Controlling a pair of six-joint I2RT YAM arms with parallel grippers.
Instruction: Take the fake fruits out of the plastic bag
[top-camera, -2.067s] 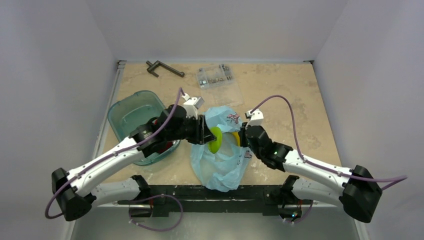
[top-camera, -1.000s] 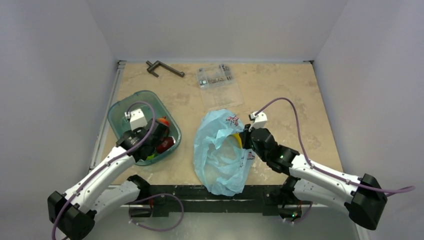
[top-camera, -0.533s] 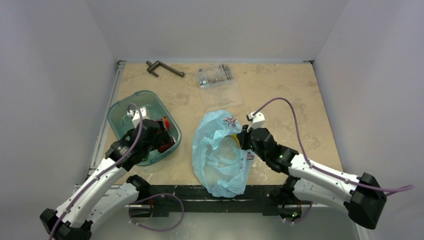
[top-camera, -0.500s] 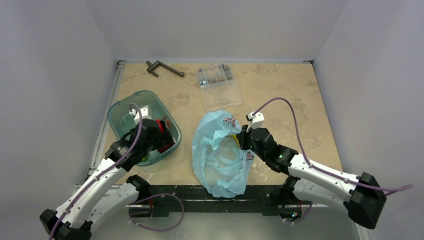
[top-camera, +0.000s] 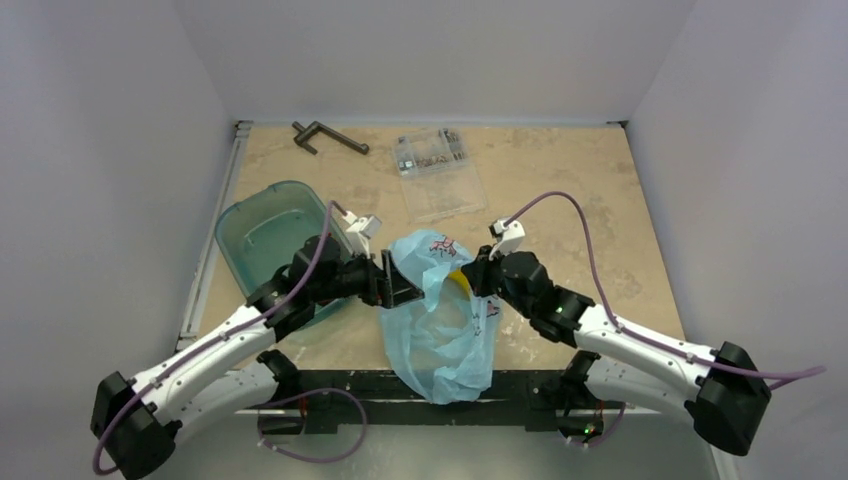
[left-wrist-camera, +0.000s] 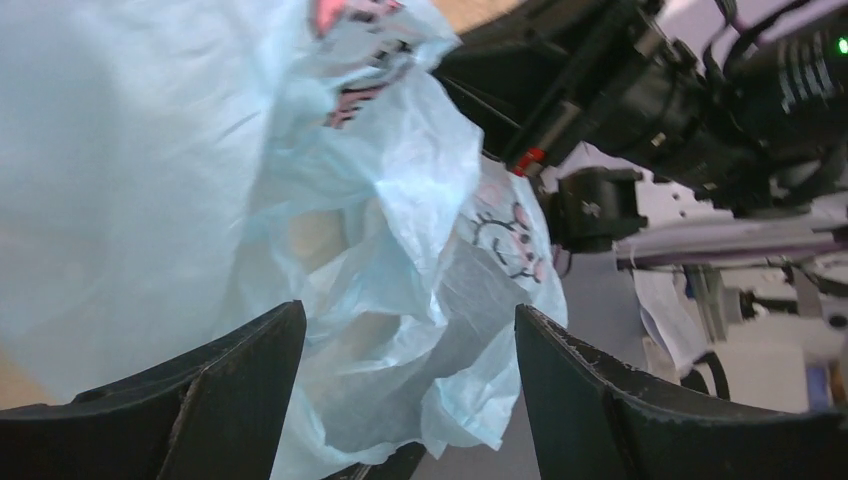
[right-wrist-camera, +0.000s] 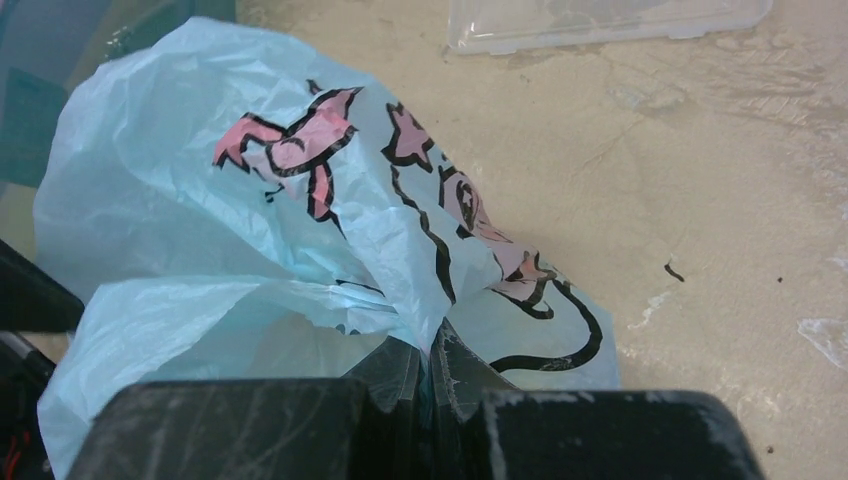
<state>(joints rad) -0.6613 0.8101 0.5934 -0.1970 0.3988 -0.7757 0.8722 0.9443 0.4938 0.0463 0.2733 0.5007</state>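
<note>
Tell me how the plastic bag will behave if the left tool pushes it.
Probably floppy: the plastic bag is thin and crumpled into folds, so it should cave rather than resist. Likely light: one fold pinched in the right tool seems to hold its edge up.

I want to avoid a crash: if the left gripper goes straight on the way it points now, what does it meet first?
The plastic bag. Its crumpled blue film lies directly ahead of the open left gripper. What lies behind that film I cannot tell.
</note>
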